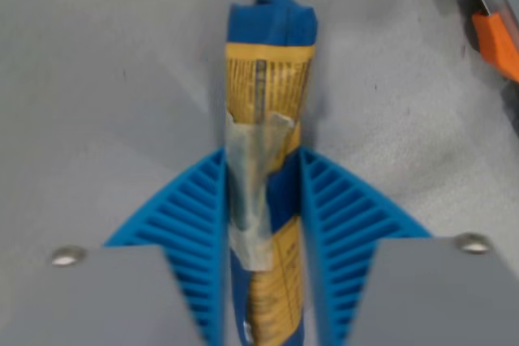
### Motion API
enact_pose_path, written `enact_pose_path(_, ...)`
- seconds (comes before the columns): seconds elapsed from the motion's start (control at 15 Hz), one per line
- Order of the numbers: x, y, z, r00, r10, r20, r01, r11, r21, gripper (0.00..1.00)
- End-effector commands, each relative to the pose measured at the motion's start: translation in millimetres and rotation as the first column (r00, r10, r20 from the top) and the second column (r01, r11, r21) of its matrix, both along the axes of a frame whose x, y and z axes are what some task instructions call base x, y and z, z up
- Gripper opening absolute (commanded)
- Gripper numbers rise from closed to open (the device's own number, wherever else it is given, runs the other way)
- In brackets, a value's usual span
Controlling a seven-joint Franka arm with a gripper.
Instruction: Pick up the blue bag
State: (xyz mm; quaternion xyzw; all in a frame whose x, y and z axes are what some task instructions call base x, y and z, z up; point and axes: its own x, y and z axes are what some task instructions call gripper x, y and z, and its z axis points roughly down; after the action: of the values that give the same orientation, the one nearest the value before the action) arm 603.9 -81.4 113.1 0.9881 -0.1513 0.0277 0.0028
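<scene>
Hand (262,200) around one blue bag (268,79)

Blue ribbed two-fingered hand (263,160) on grey mounts, as I see it from the wrist view.

From my seat I look down on two bright blue plastic fingers (188,216), each a wedge that is broad at the base and narrows toward its tip. Their faces are cut with rows of parallel ribs, with darker slots between them, and the inner edges run straight and smooth. Each finger grows out of a flat, matte grey block (89,297) at the bottom of the frame, one on either side. Every block carries a single round, shiny silver screw head (68,256) near its upper corner. I see no cables or markings on these parts.
</scene>
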Motion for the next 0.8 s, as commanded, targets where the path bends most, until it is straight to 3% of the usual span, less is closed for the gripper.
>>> enact_pose_path(0.07,2.4,0.1,2.1,1.000,-0.012,0.020,0.011,1.000,0.028,0.00)
enact_pose_path(0.4,2.4,0.1,2.1,1.000,-0.012,0.020,0.011,1.000,0.028,0.00)
enact_pose_path(0.53,6.8,-1.8,12.4,1.000,-0.012,0.018,0.011,1.000,0.028,0.00)
enact_pose_path(0.73,-5.1,-2.5,26.7,1.000,-0.012,-0.003,0.012,0.999,0.030,0.00)
enact_pose_path(0.8,-2.5,-2.6,31.8,1.000,-0.011,-0.004,0.011,0.999,0.030,0.00)
